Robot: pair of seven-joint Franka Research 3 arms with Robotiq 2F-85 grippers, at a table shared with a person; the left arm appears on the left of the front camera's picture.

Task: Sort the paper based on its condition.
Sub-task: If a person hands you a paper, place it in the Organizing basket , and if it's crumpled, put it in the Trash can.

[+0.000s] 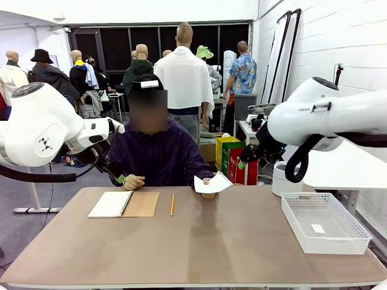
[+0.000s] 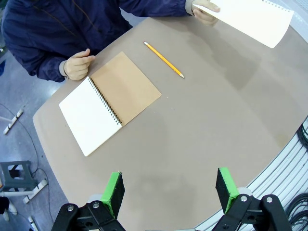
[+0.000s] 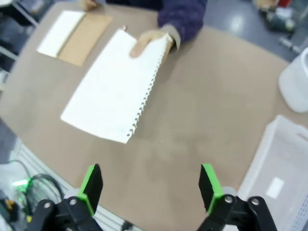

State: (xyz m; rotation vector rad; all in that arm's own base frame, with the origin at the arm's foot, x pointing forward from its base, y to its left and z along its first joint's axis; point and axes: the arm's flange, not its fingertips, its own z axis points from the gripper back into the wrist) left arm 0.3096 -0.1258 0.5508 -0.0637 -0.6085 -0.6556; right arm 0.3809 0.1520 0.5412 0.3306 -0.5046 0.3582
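The person holds a flat white sheet of paper in one hand, lifted above the far middle of the table; its torn spiral edge shows in the right wrist view and it sits at the top right of the left wrist view. My left gripper hangs open high over the table's left part, nothing between its green pads. My right gripper is open too, above the table short of the sheet, empty.
An open spiral notebook with a brown cover lies at the far left, a yellow pencil beside it. A white mesh basket stands at the right, a white cylinder behind it. The person's other hand rests by the notebook.
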